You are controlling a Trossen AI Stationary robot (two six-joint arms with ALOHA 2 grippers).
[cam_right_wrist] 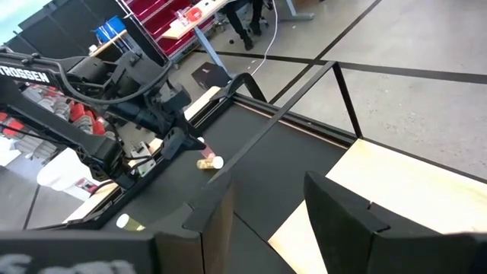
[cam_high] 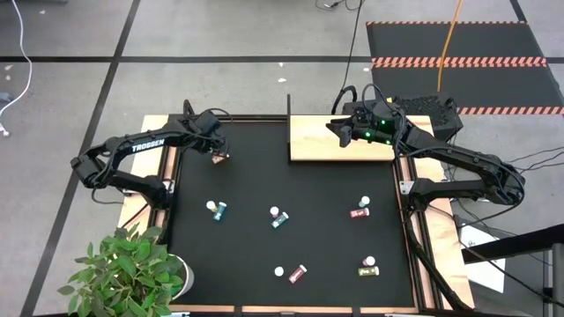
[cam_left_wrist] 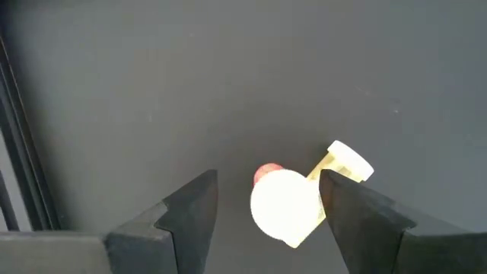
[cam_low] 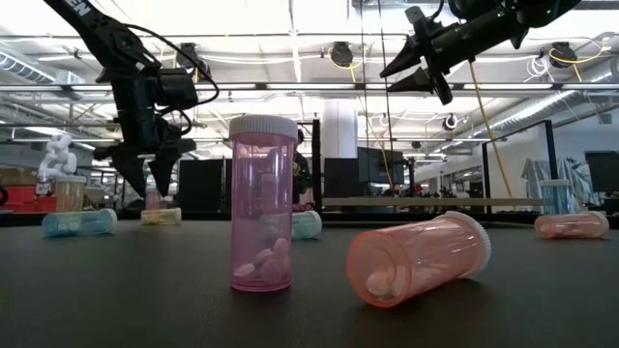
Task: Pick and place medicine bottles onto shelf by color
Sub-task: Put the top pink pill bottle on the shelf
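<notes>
Near mat's far-left corner, left tool (cam_high: 218, 157) spread above a pink bottle (cam_left_wrist: 283, 202); needs lowering, clenching. Right tool (cam_high: 340, 130) released over shelf (cam_high: 317, 141).

High view: overhead, straight down, whole counter (cam_high: 291, 255). Low view: mat level, close on pink bottle (cam_low: 261, 203). Left wrist: close, downward. Right wrist: looks across at left claw (cam_right_wrist: 179, 137); shared with high.
</notes>
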